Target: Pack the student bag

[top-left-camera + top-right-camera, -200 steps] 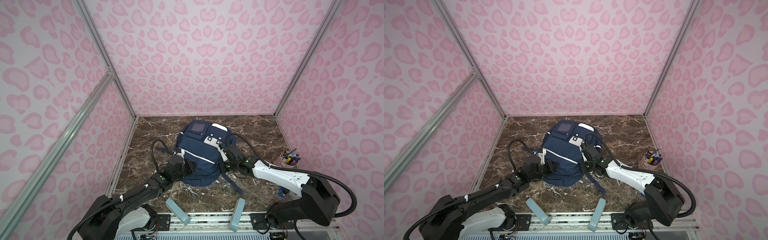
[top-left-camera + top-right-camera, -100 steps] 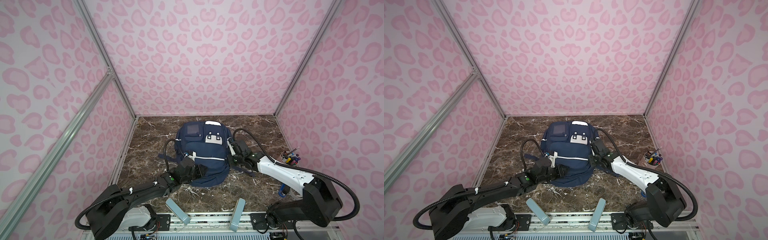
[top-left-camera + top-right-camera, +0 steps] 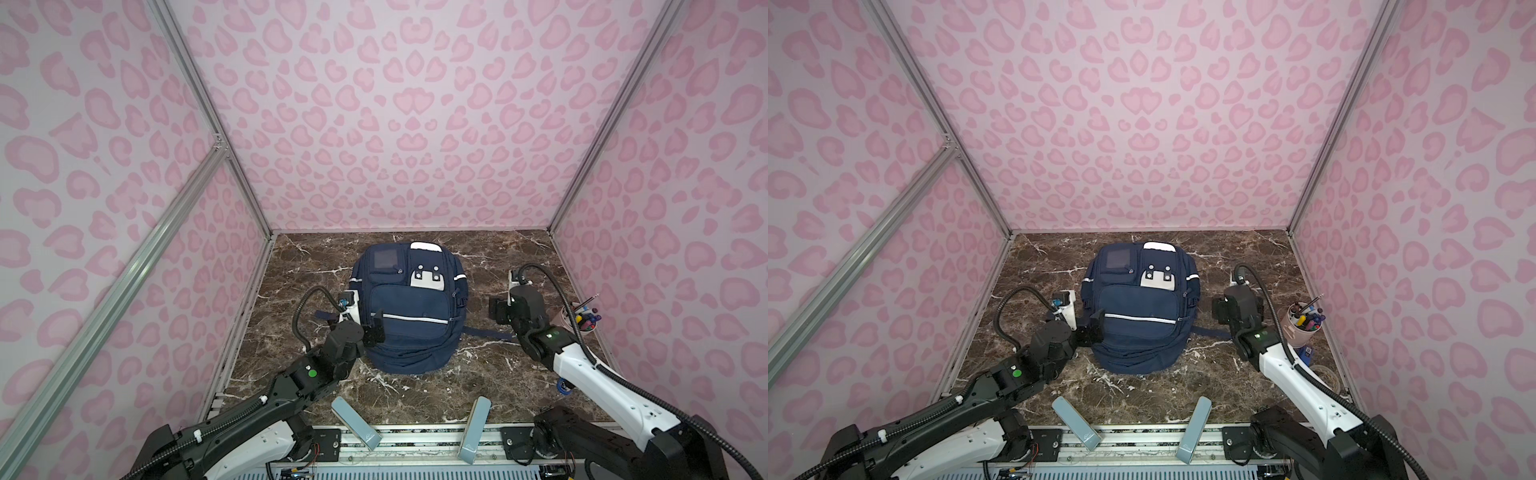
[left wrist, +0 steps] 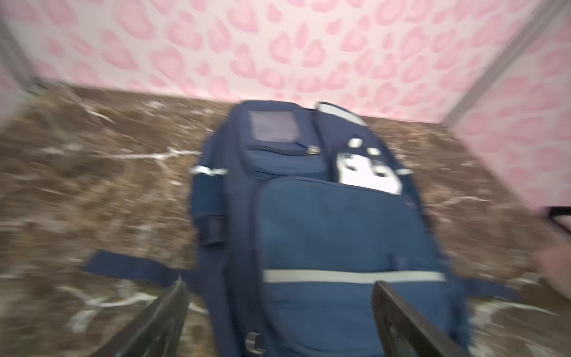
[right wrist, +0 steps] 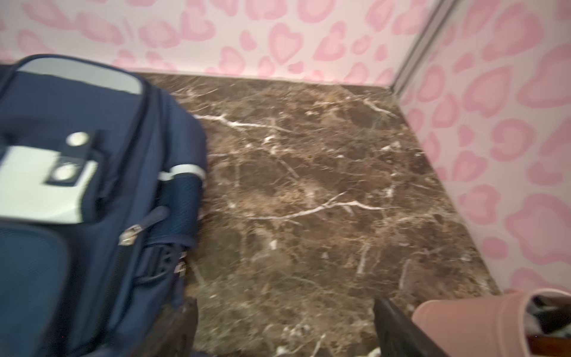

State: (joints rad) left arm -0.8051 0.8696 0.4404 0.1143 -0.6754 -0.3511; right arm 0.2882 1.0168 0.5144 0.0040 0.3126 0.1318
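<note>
The left pincer (image 3: 372,330) is gaping wide, empty, at 8 o'clock of the large navy-blue fabric student bag (image 3: 409,316) lying centred on the marbled brown desk (image 3: 316,266). Its loose strap (image 4: 129,267) is threatening a snag. The right pincer (image 3: 498,311), wide at 3 o'clock, is crowding the pink pen cup (image 3: 573,326), risking tipping it.

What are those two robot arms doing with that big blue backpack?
They are meant to pack it. The navy backpack lies flat on the marble table, front pockets facing up. Neither arm holds it right now: the left arm has its jaws open right at the bag's left edge, and the right arm has its jaws open off to the bag's right, apart from it, near a pink cup of pens.
</note>
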